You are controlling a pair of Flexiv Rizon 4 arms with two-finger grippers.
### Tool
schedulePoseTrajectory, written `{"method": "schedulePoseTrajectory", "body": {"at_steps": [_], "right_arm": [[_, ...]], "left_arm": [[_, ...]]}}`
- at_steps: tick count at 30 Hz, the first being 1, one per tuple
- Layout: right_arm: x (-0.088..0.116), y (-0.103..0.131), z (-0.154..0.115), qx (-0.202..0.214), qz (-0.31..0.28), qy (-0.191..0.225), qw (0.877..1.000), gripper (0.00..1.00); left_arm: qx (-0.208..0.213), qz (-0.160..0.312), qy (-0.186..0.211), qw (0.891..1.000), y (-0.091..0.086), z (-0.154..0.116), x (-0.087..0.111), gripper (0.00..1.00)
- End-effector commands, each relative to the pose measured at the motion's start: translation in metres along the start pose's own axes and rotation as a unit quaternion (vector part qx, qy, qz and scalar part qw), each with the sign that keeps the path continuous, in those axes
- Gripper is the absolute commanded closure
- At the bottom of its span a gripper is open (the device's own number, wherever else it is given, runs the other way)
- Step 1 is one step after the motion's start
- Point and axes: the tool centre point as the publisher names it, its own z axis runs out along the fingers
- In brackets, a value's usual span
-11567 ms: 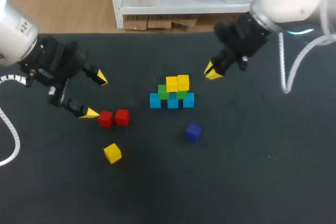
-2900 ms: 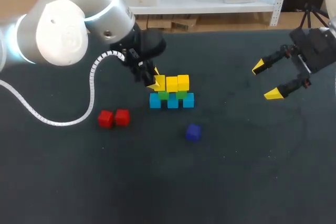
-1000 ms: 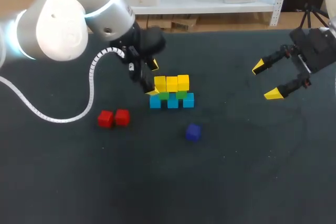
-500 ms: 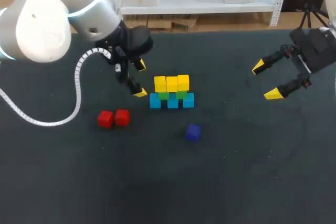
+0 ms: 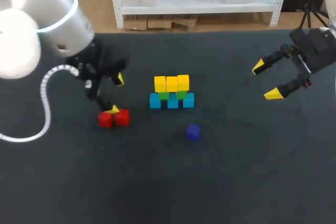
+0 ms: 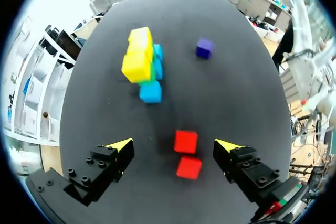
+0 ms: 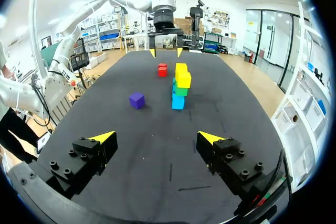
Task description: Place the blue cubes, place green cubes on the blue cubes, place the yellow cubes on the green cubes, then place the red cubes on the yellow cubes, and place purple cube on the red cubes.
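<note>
honestly just the table (image 5: 236, 182) | dark, near-black matte top | fills most of the head view | same dark surface in both wrist views too

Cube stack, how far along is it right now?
Done: blue cubes down, green cubes on them, yellow cubes on top. In hand: nothing yet; the open left gripper hangs over the two red cubes. Left: red cubes onto the yellow, then the purple cube on top.
</note>
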Motion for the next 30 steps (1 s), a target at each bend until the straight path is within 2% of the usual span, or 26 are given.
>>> {"method": "schedulePoseTrajectory", "body": {"at_steps": [1, 7, 20, 29, 30], "right_arm": [[0.000, 0.000, 0.001, 0.000, 0.000, 0.000, 1.000, 0.00], [0.000, 0.000, 0.001, 0.000, 0.000, 0.000, 1.000, 0.00], [0.000, 0.000, 0.001, 0.000, 0.000, 0.000, 1.000, 0.00], [0.000, 0.000, 0.001, 0.000, 0.000, 0.000, 1.000, 0.00], [0.000, 0.000, 0.001, 0.000, 0.000, 0.000, 1.000, 0.00]], "left_arm": [[0.004, 0.006, -0.009, 1.000, -0.008, -0.003, 0.018, 0.00], [0.007, 0.010, -0.009, 1.000, -0.010, -0.002, 0.026, 0.00], [0.015, 0.004, -0.025, 1.000, -0.009, 0.029, -0.003, 0.00], [0.016, 0.002, -0.026, 1.000, -0.004, 0.047, -0.006, 0.00], [0.017, 0.004, -0.025, 1.000, -0.003, 0.048, -0.006, 0.03]]}}
